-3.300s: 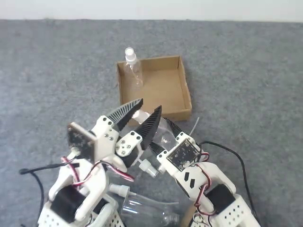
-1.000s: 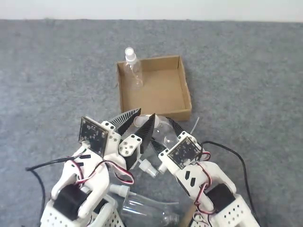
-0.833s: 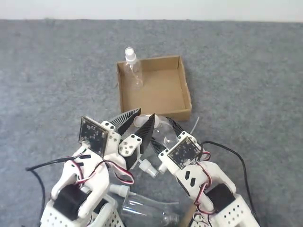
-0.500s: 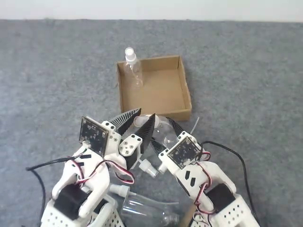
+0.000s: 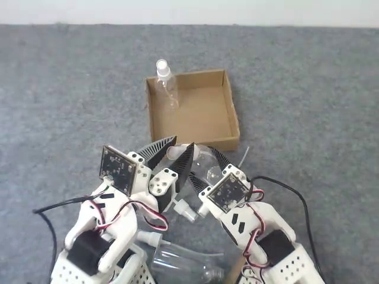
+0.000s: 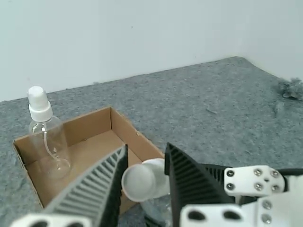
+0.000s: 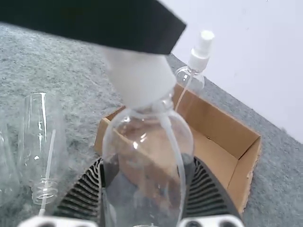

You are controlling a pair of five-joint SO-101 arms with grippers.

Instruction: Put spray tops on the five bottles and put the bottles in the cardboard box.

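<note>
Clear bottle (image 5: 167, 90) upright in cardboard box (image 5: 232, 109)

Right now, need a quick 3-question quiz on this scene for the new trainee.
1. True or false: the left gripper is shut on a white spray top.
2. How many bottles stand in the cardboard box? A: none. B: one. C: three.
3. Fill in: the right gripper is shut on a clear ____.

Key
1. True.
2. B: the capped bottle, in a corner.
3. bottle
</note>
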